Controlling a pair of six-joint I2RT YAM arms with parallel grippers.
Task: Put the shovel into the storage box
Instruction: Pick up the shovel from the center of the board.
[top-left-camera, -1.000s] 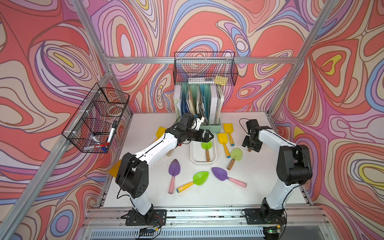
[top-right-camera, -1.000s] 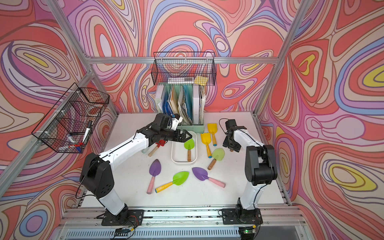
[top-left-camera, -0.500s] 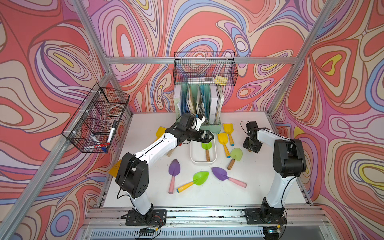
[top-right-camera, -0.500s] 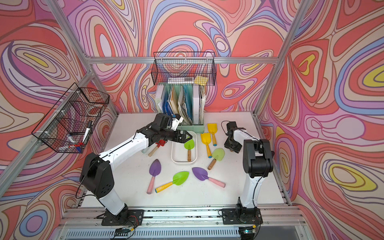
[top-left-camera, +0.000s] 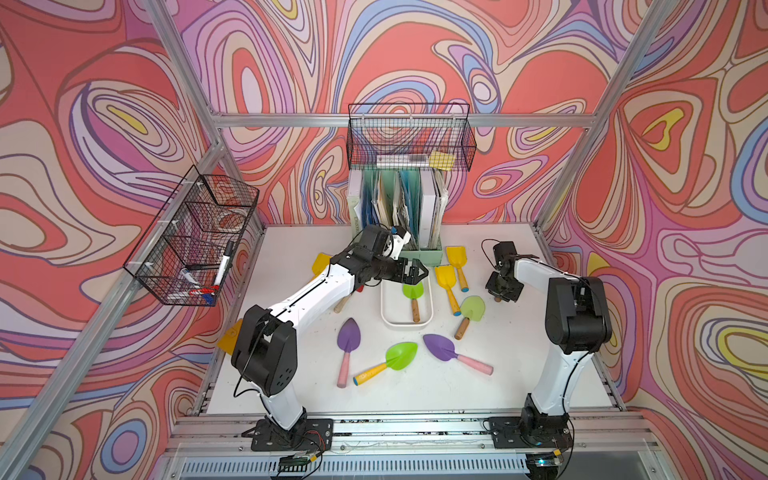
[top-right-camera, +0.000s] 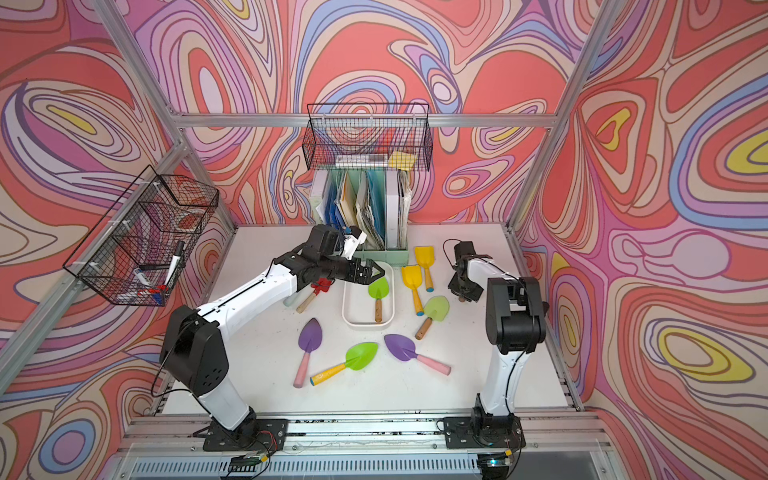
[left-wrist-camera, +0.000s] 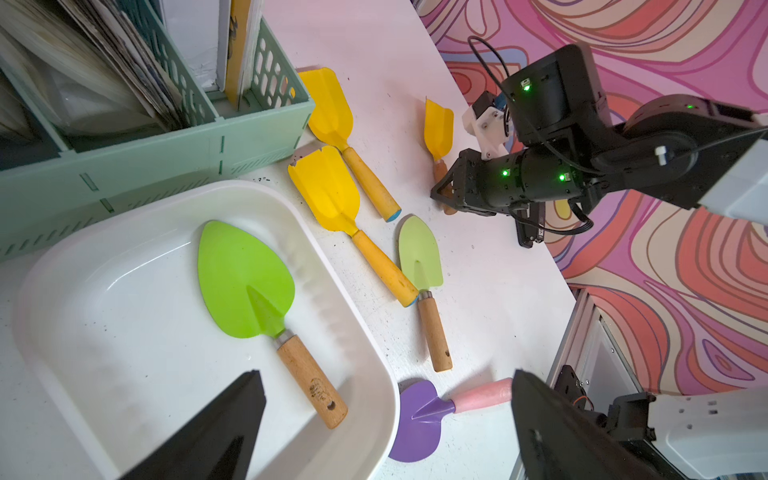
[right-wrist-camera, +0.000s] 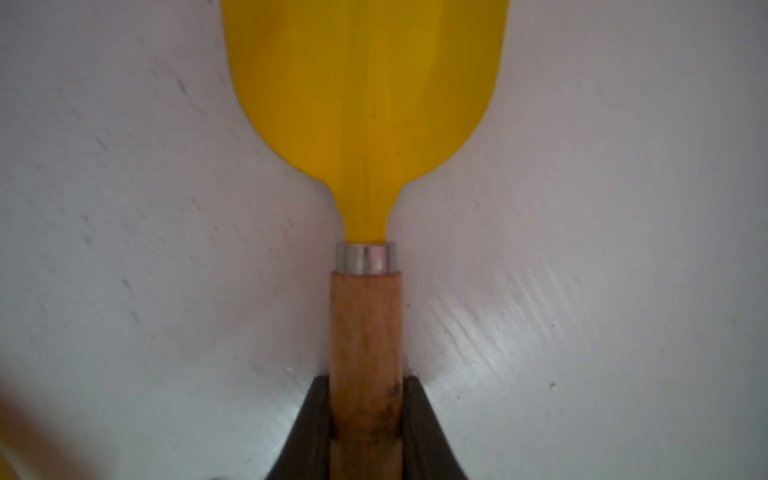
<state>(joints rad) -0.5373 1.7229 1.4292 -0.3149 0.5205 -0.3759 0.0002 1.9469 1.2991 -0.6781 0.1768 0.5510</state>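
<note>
Closing in over the past second, the right gripper (right-wrist-camera: 365, 399) now has its two black fingers (right-wrist-camera: 307, 428) pressed against either side of the wooden handle of a small yellow shovel (right-wrist-camera: 365, 104), pinching it partway along. That arm's elbow has drawn in nearer its wrist, while the left arm has hardly stirred. The gripped shovel lies flat on the white table (top-left-camera: 519, 353). Its long axis runs straight out from between the fingers, past a metal collar, and the blade points away from the gripper toward the back wall. In a top view the gripper covers almost all of it, with only the handle's butt showing on the side nearest the arm's base. The left gripper (top-left-camera: 420, 272) hangs just above the far end of the storage box (top-left-camera: 384, 305), its fingers spread wide. Directly beneath it a bright green shovel (top-left-camera: 412, 291) lies inside the box with its long axis along the box's length. Its pointed blade sits under the open fingers, toward the mint-green file holder (top-left-camera: 428, 256) just beyond the gripper, and its wooden handle reaches back to the box's near end. Between the two grippers, outside the box, two larger yellow shovels (top-left-camera: 446, 276) and a pale green shovel (top-left-camera: 473, 308) rest on the table, blades likewise toward the back.
</note>
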